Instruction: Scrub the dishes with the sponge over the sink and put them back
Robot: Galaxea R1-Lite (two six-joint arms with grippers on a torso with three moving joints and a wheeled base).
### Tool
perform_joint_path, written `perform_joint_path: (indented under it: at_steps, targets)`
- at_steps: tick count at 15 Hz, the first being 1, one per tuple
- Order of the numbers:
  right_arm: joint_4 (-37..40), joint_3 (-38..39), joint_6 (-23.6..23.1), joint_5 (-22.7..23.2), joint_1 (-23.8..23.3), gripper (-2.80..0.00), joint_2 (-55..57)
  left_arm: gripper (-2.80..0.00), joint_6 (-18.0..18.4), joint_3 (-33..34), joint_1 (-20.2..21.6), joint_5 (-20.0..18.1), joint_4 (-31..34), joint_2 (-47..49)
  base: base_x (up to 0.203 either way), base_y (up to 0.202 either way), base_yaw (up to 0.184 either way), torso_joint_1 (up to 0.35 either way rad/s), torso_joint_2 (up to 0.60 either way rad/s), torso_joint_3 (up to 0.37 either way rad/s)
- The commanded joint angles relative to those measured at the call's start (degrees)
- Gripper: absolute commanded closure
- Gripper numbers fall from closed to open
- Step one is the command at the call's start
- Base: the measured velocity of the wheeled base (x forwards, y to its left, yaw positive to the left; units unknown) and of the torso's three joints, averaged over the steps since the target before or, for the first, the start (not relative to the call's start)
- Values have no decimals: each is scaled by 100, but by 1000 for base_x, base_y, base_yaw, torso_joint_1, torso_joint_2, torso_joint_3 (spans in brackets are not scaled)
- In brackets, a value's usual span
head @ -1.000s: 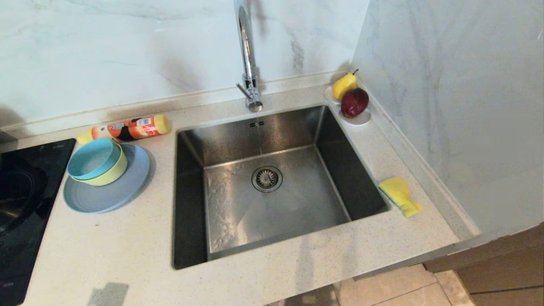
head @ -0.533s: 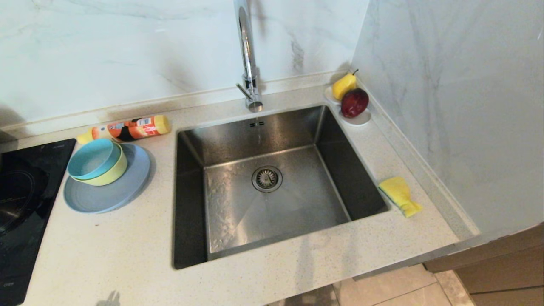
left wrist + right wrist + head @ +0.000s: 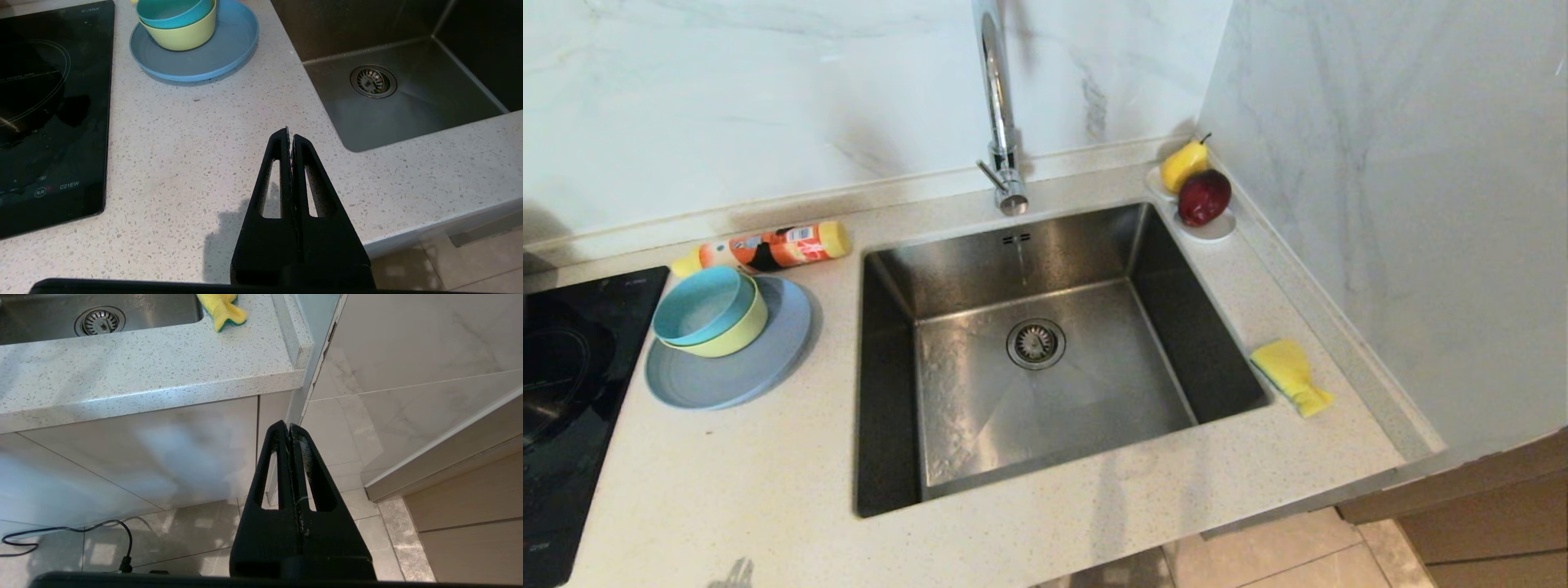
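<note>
A teal-blue bowl [image 3: 698, 305] nests in a pale yellow-green bowl [image 3: 737, 335] on a grey-blue plate [image 3: 756, 367], left of the steel sink [image 3: 1045, 392]. The yellow sponge [image 3: 1290, 376] lies on the counter right of the sink. Neither gripper shows in the head view. In the left wrist view my left gripper [image 3: 290, 132] is shut and empty, above the counter's front edge, with the stacked bowls [image 3: 184, 32] and plate [image 3: 229, 53] well ahead of it. My right gripper [image 3: 289, 426] is shut and empty, low before the cabinet front, below the sponge [image 3: 222, 308].
An orange detergent bottle [image 3: 768, 247] lies behind the dishes. A black induction hob [image 3: 572, 392] fills the counter's left end. A white dish [image 3: 1217, 229] with a pear and an apple sits in the back right corner. The chrome faucet [image 3: 996, 106] overhangs the sink. A marble wall closes the right side.
The shadow on the counter's front left has shrunk back toward the front edge. The thread of water under the faucet has shortened. Dishes and sponge have not moved.
</note>
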Motion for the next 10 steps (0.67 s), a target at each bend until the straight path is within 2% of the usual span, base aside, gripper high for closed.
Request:
perform_joint_path:
  at_steps: [1,10]
  targets:
    - [2,1,1,-2,0,0,0,0,4,229,1,-2,-5,22,0,0,0,0,0,0]
    - [2,1,38,-73,0,0,9,0,-3,229,1,-2,-5,22,0,0,0,0,0,0]
